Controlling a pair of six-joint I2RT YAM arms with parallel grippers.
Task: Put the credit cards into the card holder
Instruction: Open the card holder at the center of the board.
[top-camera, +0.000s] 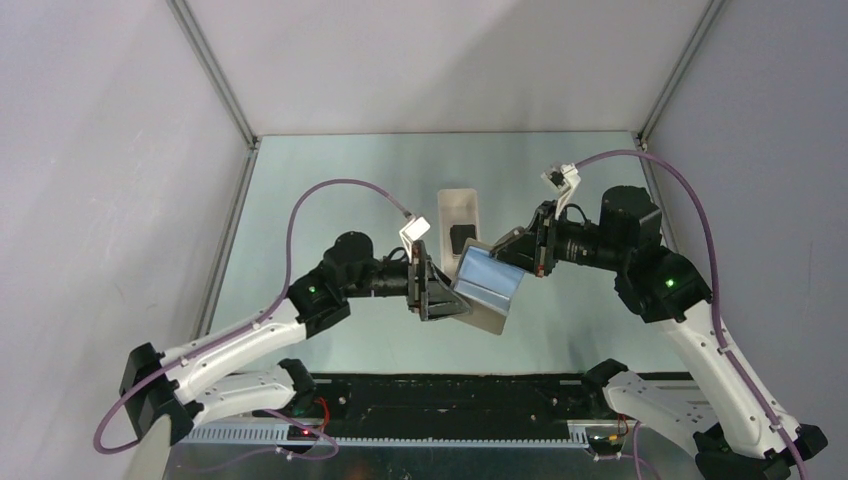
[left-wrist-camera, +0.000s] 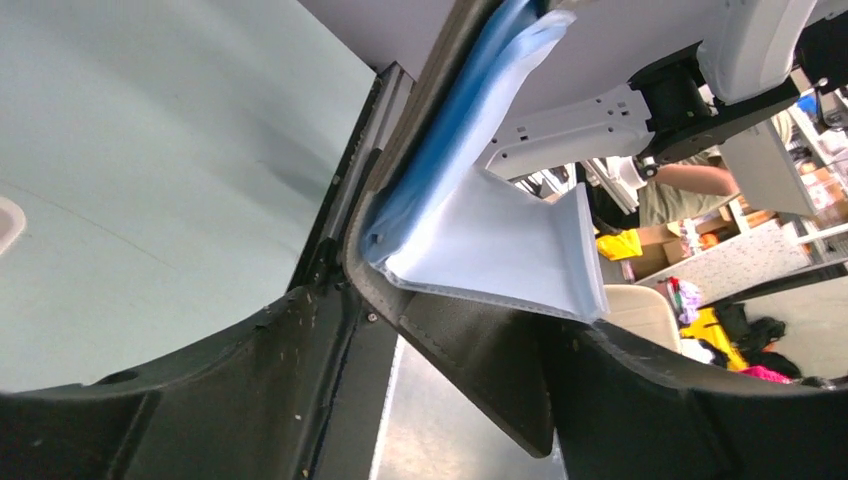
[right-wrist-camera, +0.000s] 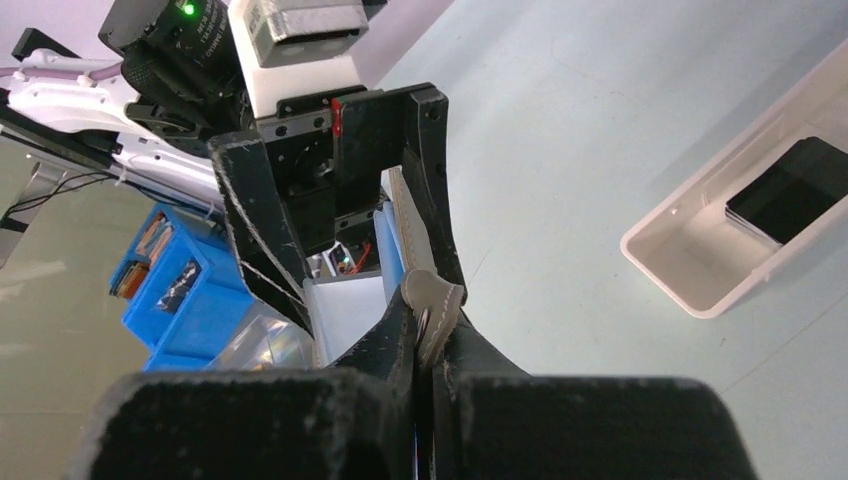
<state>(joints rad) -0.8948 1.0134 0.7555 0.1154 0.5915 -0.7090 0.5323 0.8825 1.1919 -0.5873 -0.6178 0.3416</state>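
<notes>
The card holder (top-camera: 489, 286), a grey-brown wallet with a silvery-blue inside, hangs open in the air between both grippers. My right gripper (top-camera: 522, 252) is shut on its upper edge by the strap tab (right-wrist-camera: 432, 305); the jaws meet in the right wrist view (right-wrist-camera: 425, 340). My left gripper (top-camera: 438, 291) is open, its fingers spread, and the wallet's lower flap (left-wrist-camera: 480, 350) sits between them against one finger. The blue lining (left-wrist-camera: 480, 230) shows in the upper middle of the left wrist view. The black credit cards (top-camera: 462, 238) lie stacked in the white tray, also seen in the right wrist view (right-wrist-camera: 790, 190).
The long white tray (top-camera: 460, 203) stands on the table behind the wallet, its near end on the right in the right wrist view (right-wrist-camera: 690, 270). Grey walls enclose the table on the left, back and right. A blue bin (right-wrist-camera: 180, 290) sits off the table.
</notes>
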